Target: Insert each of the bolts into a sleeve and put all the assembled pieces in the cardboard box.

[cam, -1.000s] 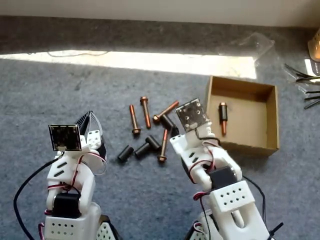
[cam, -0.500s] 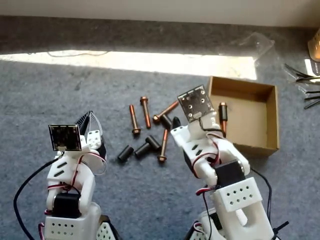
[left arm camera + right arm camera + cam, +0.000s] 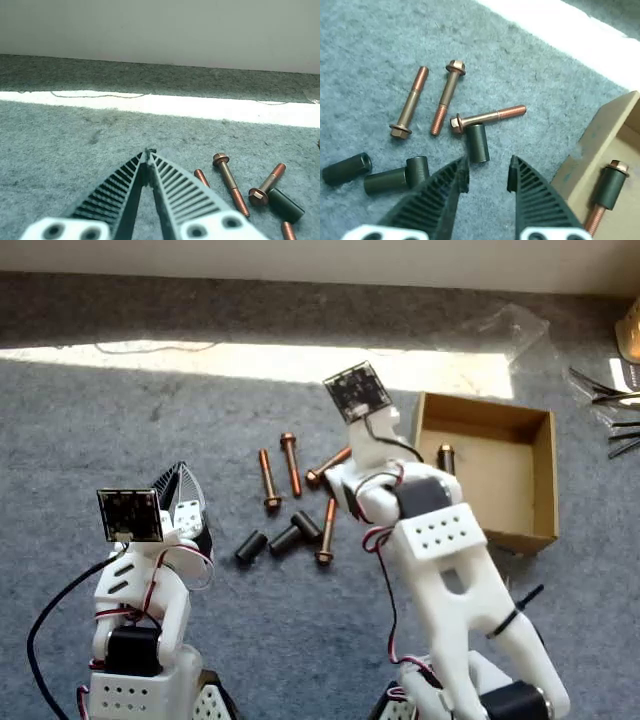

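On carpet [image 3: 120, 440]: four bolts [image 3: 268, 480], four sleeves [image 3: 477, 142]

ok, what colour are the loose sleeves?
Black. The loose sleeves show best in the right wrist view.

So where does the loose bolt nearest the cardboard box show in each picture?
High view: slanted bolt, centre, left of the cardboard box.
Left wrist view: beside the black sleeve.
Right wrist view: head by that black sleeve.
Landmark: the neighbouring bolt.
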`<act>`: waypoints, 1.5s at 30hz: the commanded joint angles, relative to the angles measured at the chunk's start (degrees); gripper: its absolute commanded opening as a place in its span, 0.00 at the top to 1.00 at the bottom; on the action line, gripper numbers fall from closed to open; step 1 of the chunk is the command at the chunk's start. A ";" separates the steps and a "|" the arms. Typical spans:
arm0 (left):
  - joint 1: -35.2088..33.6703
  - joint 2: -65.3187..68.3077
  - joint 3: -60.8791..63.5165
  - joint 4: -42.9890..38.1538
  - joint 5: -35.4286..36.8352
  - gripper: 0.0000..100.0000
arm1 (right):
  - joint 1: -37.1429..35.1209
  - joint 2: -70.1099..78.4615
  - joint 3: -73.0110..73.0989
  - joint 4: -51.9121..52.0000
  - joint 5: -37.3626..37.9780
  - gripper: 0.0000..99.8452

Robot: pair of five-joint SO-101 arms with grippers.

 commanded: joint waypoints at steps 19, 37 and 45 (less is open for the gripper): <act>-1.63 -0.48 -0.31 -1.49 -0.18 0.99 | 0.31 27.38 -18.24 1.45 0.70 0.88; -3.21 -0.48 -0.31 -1.49 -0.18 0.99 | -2.33 45.23 -37.05 14.37 11.60 0.87; -3.21 -0.48 -0.31 -1.49 -0.18 0.99 | -2.33 48.57 -37.05 12.35 14.68 0.87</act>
